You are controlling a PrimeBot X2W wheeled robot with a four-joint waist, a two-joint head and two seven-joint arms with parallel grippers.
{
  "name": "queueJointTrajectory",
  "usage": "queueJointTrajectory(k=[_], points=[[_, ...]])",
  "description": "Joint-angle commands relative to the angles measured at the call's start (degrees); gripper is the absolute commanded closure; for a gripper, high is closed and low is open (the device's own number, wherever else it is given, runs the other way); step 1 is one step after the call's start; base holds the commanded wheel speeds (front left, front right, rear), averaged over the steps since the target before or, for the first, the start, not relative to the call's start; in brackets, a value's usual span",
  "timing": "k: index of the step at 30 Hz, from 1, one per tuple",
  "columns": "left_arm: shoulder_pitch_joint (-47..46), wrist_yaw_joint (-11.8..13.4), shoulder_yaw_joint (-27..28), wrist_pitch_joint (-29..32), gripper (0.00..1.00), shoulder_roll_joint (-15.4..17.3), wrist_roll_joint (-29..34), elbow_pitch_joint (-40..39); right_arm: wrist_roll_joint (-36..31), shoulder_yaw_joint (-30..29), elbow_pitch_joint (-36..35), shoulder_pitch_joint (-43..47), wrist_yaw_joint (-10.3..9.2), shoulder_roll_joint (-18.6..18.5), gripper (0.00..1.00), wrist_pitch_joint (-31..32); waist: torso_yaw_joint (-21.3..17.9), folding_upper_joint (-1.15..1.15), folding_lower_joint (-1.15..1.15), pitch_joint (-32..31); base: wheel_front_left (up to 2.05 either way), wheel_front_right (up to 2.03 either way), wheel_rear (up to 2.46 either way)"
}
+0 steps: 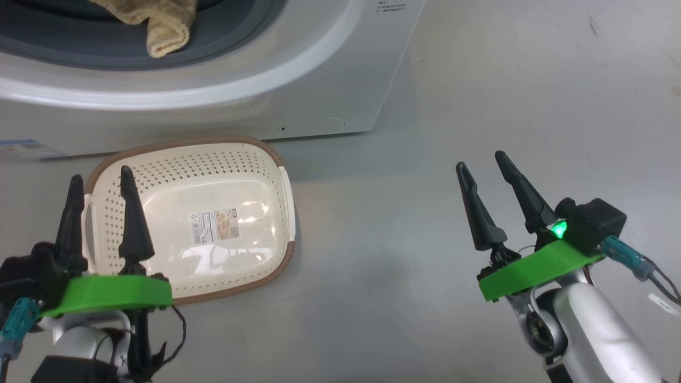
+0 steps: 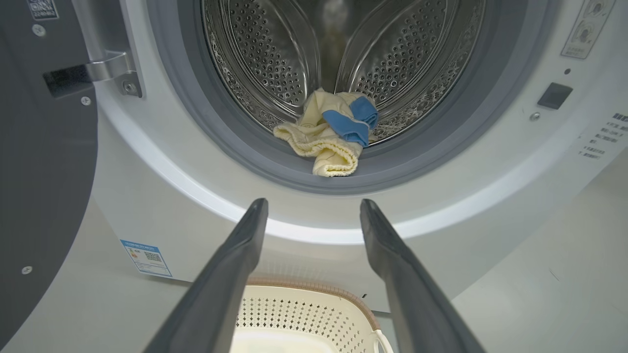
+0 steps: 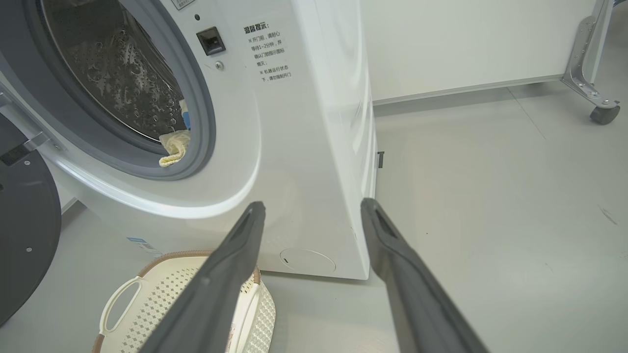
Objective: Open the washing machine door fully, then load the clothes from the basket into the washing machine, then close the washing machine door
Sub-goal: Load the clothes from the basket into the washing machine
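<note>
The cream basket stands on the floor in front of the white washing machine, holding nothing but its label sticker. Pale yellow clothes with a small blue piece lie at the drum's mouth, drooping over the grey gasket. The washing machine door is swung wide open at the left, seen from its dark inner side. My left gripper is open over the basket's left end, nothing between its fingers. My right gripper is open above bare floor, right of the basket.
A blue label sticker marks the washer's base at the left. Grey floor stretches to the right of the machine. A metal frame leg with a caster wheel stands far right by the pale wall.
</note>
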Motion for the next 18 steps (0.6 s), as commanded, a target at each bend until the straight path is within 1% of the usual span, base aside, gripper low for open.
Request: queueJointTrajectory(k=[1,8,18], points=[[-0.15,1.18,2.45,-0.17,0.00,1.92,0.00,-2.03,-0.35,0.93,-1.69,0.20,-0.16,-0.45,0.00,-0.55,-0.03,0.00,0.00,0.08,0.00,0.00,0.00],[-1.97,1.30,2.74,0.73,0.00,2.74,0.00,-2.53,-0.35,1.05,-1.72,-0.37,-0.16,-0.26,0.00,-0.55,-0.33,0.00,0.00,1.06,0.00,0.00,0.00],[-11.51,-1.50,1.50,2.78,0.00,4.04,0.28,1.23,-0.19,1.75,-1.51,-1.81,-0.16,0.25,0.00,-0.55,-1.50,0.00,0.00,2.92,0.00,0.00,0.00]])
